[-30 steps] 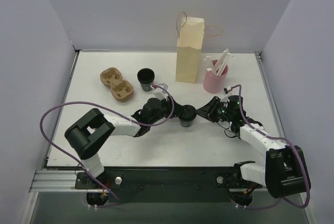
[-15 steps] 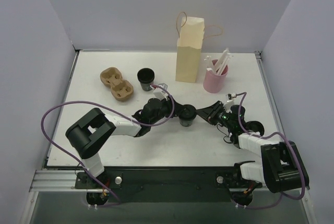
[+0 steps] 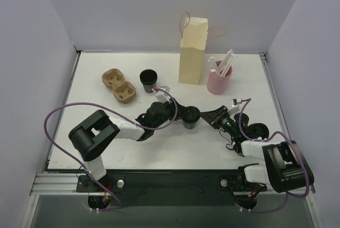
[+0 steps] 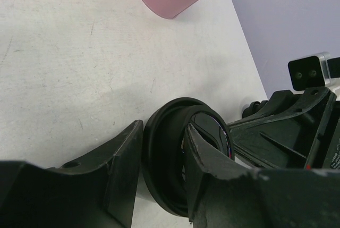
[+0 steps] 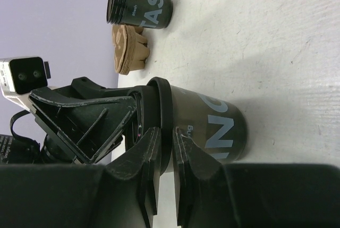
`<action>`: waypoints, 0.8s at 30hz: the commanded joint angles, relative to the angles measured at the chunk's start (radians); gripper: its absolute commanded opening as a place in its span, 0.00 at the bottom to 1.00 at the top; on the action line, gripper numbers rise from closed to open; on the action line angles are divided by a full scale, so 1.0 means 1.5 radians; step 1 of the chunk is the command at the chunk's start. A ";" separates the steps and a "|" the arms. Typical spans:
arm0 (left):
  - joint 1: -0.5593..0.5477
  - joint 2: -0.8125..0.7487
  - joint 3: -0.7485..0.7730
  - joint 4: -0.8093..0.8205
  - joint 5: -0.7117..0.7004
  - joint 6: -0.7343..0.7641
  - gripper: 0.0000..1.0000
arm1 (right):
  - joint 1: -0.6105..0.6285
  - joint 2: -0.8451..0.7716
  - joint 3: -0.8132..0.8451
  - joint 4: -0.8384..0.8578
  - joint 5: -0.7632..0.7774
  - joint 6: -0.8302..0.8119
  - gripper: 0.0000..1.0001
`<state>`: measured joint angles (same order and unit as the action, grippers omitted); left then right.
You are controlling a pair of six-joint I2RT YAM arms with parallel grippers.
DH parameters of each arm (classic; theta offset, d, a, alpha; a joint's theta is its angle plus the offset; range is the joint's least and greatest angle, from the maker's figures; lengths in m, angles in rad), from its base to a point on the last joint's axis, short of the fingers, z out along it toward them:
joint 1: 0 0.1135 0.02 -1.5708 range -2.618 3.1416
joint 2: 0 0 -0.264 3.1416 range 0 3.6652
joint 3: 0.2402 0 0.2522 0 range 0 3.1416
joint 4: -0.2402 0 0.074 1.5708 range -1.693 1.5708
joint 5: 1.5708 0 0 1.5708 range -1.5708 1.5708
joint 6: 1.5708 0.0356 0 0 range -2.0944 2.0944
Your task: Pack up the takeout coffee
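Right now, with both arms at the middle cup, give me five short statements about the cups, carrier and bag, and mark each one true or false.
1. The left gripper has its fingers on either side of the lidded cup's rim. True.
2. The open cup sits in the cardboard carrier. False: it stands on the table beside the carrier.
3. Both carrier pockets are empty. True.
4. The paper bag lies flat on its side. False: it stands upright next to the pink holder.
5. The right gripper is holding the pink holder. False: it is low beside the lidded cup, holding nothing.
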<state>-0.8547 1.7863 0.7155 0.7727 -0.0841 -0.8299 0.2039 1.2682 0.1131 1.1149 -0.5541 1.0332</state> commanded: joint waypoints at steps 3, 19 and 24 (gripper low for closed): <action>-0.020 0.130 -0.097 -0.431 -0.007 0.041 0.43 | 0.031 0.139 -0.071 -0.054 0.035 -0.045 0.08; -0.021 0.117 -0.107 -0.437 -0.018 0.033 0.43 | 0.032 0.124 -0.109 -0.007 0.014 -0.031 0.14; -0.023 0.083 -0.102 -0.451 -0.017 0.037 0.43 | 0.029 -0.073 -0.031 -0.251 0.012 -0.061 0.22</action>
<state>-0.8658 1.7874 0.6987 0.7944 -0.1238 -0.9012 0.2192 1.3197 0.0891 1.2385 -0.4995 1.0637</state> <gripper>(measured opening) 0.437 0.195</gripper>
